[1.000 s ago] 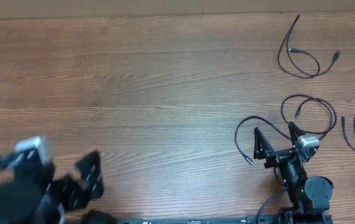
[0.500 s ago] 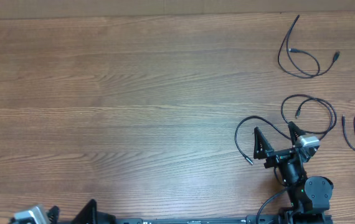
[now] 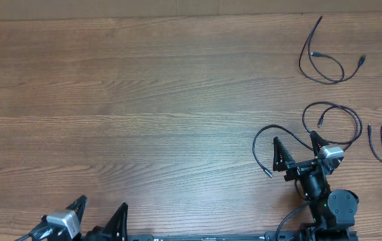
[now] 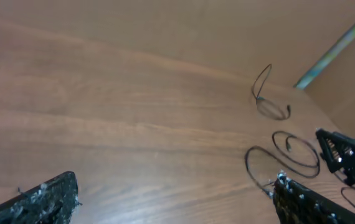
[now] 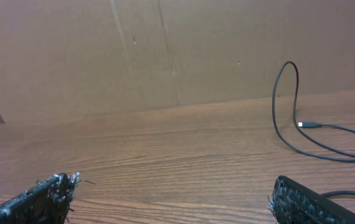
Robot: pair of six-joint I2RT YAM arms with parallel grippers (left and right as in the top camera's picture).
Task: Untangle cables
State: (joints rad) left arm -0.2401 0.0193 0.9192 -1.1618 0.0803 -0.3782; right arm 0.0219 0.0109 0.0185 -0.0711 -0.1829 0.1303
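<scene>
Left gripper (image 3: 104, 201): at the near edge, far left, jaws spread wide, nothing in them, well apart from every cable. Right gripper (image 3: 294, 137): near edge, right side, also spread wide and empty.

Nearest cable (image 3: 255, 144) loops round the right gripper's left finger, with its plug end lying just beside that finger. The same cable (image 3: 352, 114) makes a loop just beyond the right finger. It runs on under that finger. Second cable (image 3: 372, 144) lies at the right edge, apart from the others. Far cable (image 3: 309, 41) sits alone near the far right of the table (image 3: 144, 100).

No pair looks left to sort, since the cables all lie separate. For the next move, lower the right gripper onto the nearest cable, close on the cord rather than the plug, and drag it left onto bare wood.
</scene>
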